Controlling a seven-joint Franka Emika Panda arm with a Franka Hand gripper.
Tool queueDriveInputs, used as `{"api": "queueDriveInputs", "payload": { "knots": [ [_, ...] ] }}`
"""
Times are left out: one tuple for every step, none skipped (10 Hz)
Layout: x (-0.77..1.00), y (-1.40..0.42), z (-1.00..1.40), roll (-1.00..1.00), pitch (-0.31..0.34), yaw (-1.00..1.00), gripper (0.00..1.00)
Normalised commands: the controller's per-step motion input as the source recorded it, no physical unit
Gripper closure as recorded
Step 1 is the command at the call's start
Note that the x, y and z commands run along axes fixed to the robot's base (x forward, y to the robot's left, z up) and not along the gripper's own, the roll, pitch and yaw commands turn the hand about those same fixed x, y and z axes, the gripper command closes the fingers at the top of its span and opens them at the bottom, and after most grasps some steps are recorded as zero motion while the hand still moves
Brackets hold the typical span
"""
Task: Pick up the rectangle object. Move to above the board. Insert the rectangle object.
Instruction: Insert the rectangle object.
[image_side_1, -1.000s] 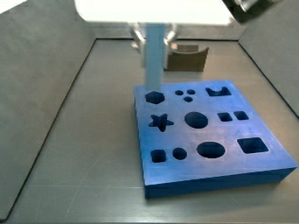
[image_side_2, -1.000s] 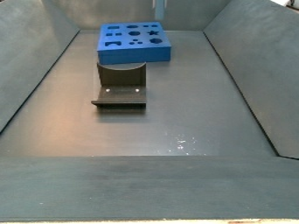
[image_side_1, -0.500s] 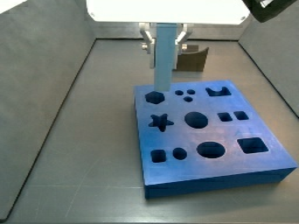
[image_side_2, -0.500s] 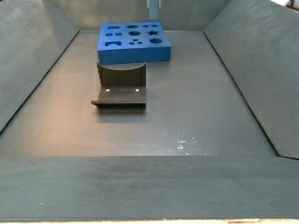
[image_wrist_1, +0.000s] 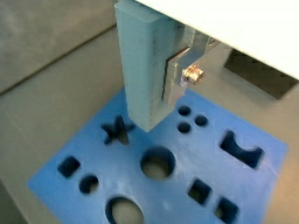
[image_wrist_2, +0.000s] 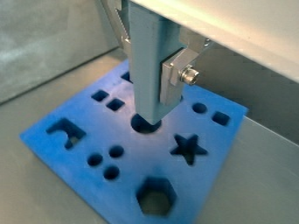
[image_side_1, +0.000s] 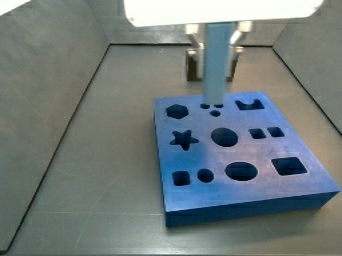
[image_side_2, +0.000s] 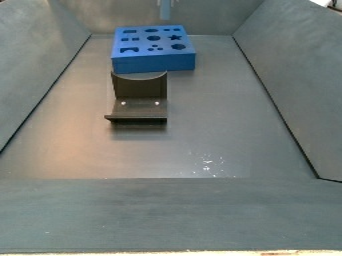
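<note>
While our gripper (image_wrist_2: 155, 74) hangs above the thick bright blue board (image_side_1: 247, 195) with its dark cutouts, its jaws are clamped on the slim light blue rectangle object (image_wrist_1: 149, 66), held upright over the board's far half. We should square it to a matching slot before lowering. The dark grey floor (image_side_2: 201, 150) carries the fixture (image_side_2: 136, 103).

Light blue rectangle object (image_wrist_1: 147, 66) in the silver-fingered gripper (image_wrist_1: 158, 105) above the board (image_side_1: 254, 190): bright blue, dark cutouts; dark fixture (image_side_2: 138, 102) near it on grey floor (image_side_2: 201, 150)
</note>
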Motion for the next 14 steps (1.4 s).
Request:
{"api": "queueDriveInputs", "payload": {
  "knots": [
    [0.9, -0.14, -0.01, 0.09, -0.511, 0.0, 1.0],
    [0.9, -0.08, -0.07, 0.02, -0.517, 0.0, 1.0],
    [0.97, 0.0, -0.16, 0.0, -0.454, 0.0, 1.0],
    [1.0, 0.0, -0.21, -0.11, -0.417, 0.0, 1.0],
    [1.0, 0.05, -0.29, -0.21, -0.454, 0.0, 1.0],
    [1.0, 0.11, -0.43, -0.34, -0.471, 0.0, 1.0],
    [0.93, -0.12, -0.2, 0.03, 0.0, -0.14, 1.0],
    [0.43, 0.11, 0.05, 0.0, 0.58, -0.35, 1.0],
    [-0.01, 0.0, 0.0, 0.0, 0.306, -0.96, 1.0],
    [0.0, 0.0, -0.07, 0.0, 0.02, -1.0, 1.0],
    [0.1, 0.0, 0.0, 0.0, 0.26, -0.52, 1.0],
    [0.05, 0.0, -0.02, 0.0, 0.0, 0.0, 1.0],
    [0.12, -0.76, 0.0, 0.38, 0.0, -0.31, 1.0],
    [0.01, -0.86, -0.01, 0.29, -0.243, -0.34, 1.0]
  ]
}}
